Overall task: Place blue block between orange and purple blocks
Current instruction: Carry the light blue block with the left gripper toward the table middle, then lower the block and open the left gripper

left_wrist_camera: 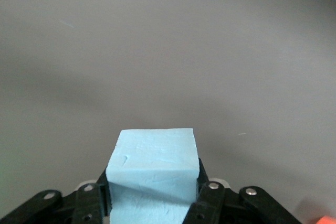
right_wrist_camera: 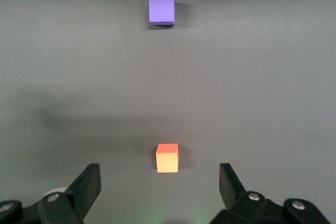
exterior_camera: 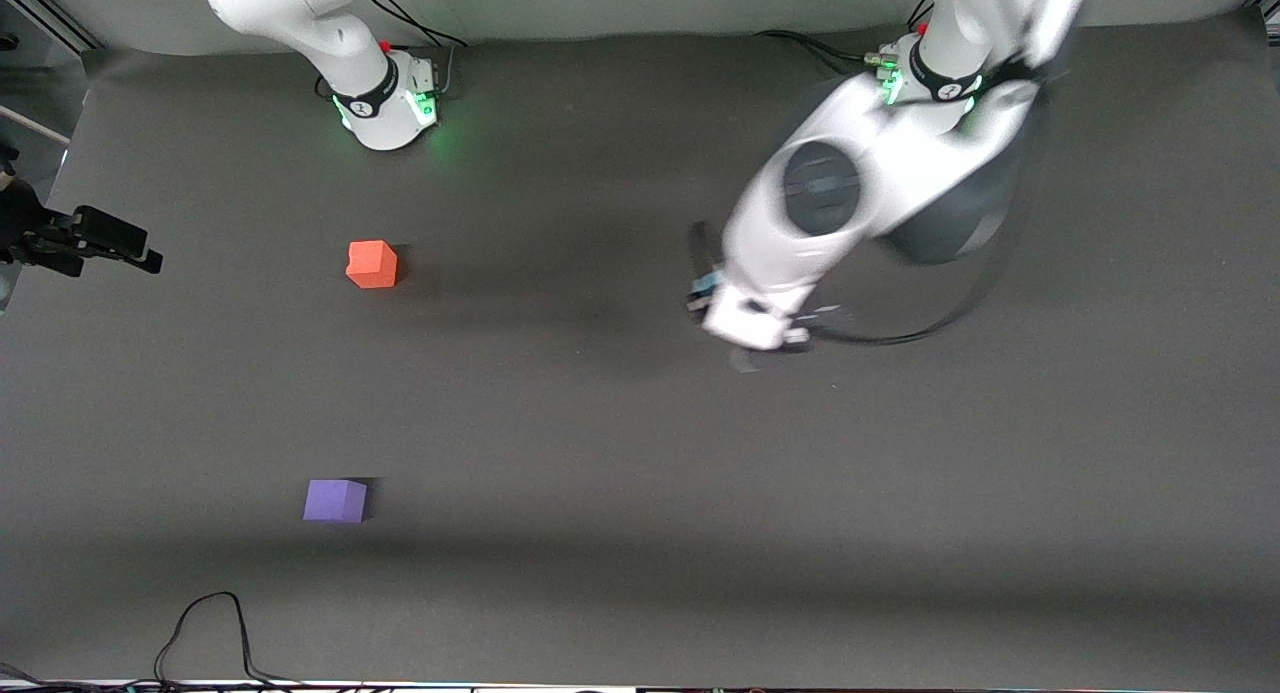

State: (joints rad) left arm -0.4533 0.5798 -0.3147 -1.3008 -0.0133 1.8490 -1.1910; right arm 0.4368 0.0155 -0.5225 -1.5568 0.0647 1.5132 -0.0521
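My left gripper is shut on the light blue block, which fills the space between its black fingers. In the front view the left gripper hangs over the middle of the table, toward the left arm's end, with only a sliver of the blue block showing. The orange block sits toward the right arm's end. The purple block lies nearer the front camera than the orange one. My right gripper is open, high over the orange block, with the purple block also in its view.
My black right gripper juts into the front view by the right arm's end. A black cable loops onto the mat at the edge nearest the front camera. The dark mat covers the table.
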